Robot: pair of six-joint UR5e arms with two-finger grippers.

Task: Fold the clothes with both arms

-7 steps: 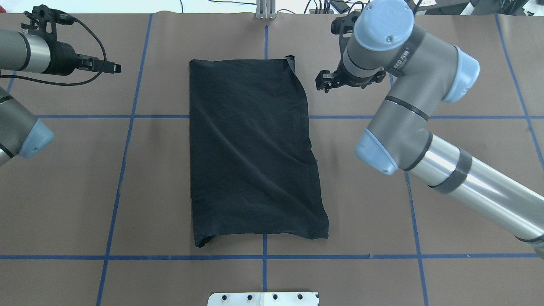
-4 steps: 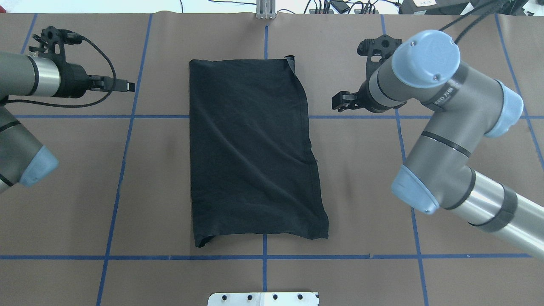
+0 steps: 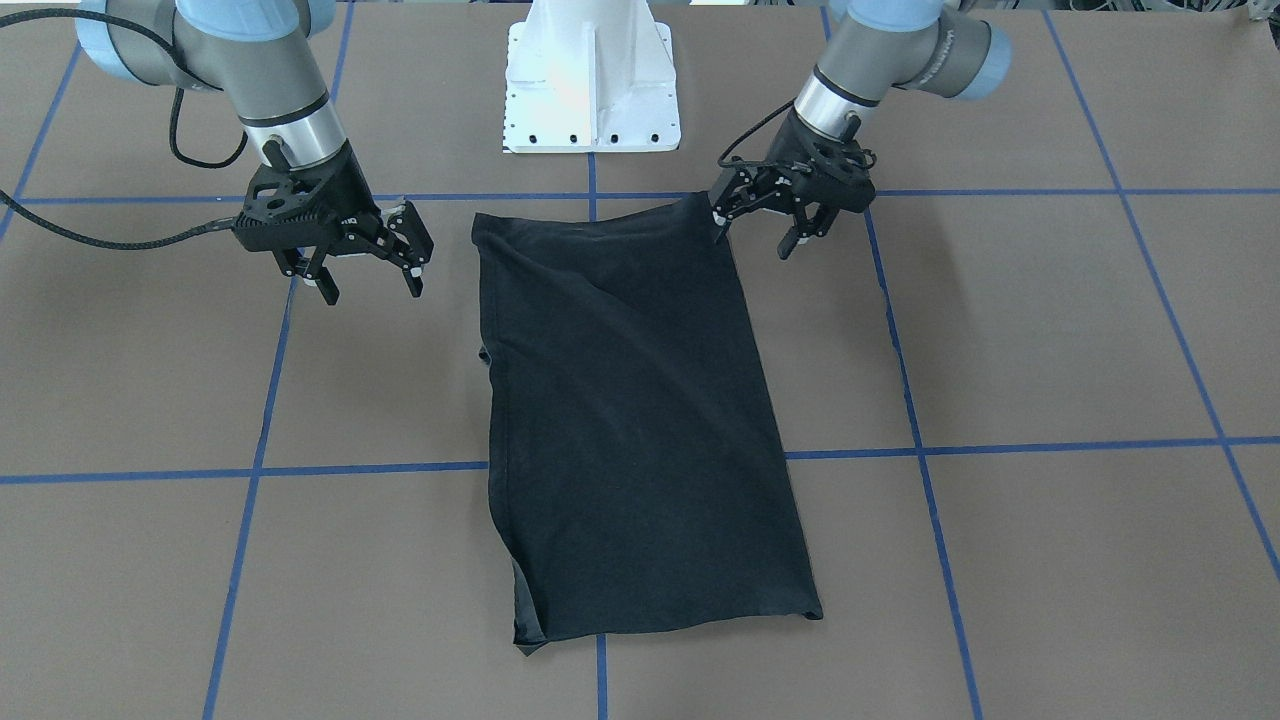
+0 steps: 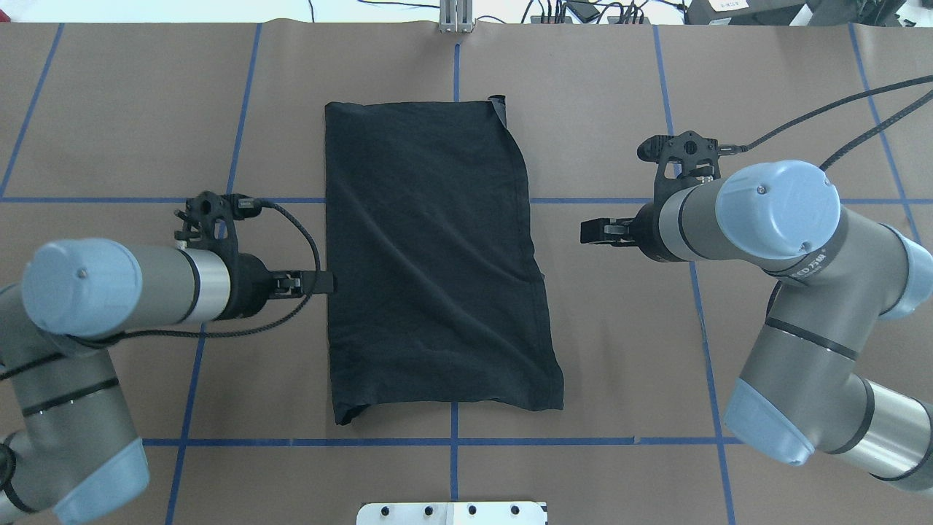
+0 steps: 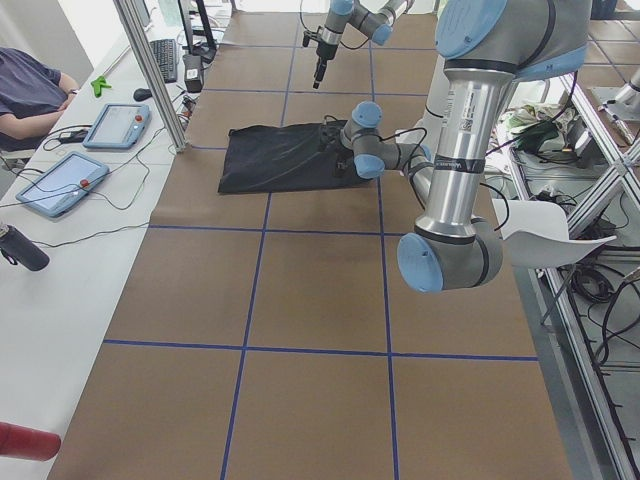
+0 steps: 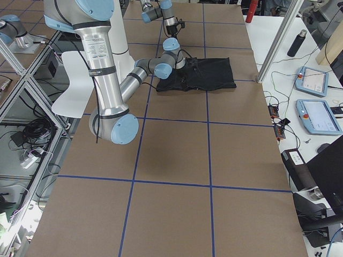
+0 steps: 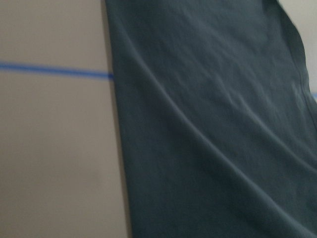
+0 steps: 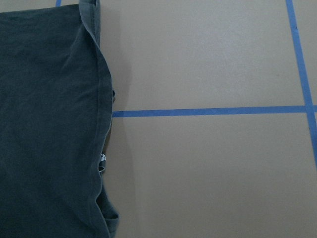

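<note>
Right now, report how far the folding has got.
Done: the shirt lies as a long rectangle, with no sleeves sticking out. In hand: both end effectors are open and hold nothing. The left end effector is by one long edge, and the right end effector is off the other, apart from the cloth. Left: probably grasping the shirt and folding it across its length, since it is not yet shortened.

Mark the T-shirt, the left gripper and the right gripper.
T-shirt [image 3: 640,420]: front-facing view, middle of the cloth.
left gripper [image 3: 753,235]: front-facing view, between its fingertips.
right gripper [image 3: 370,287]: front-facing view, between its fingertips.
</note>
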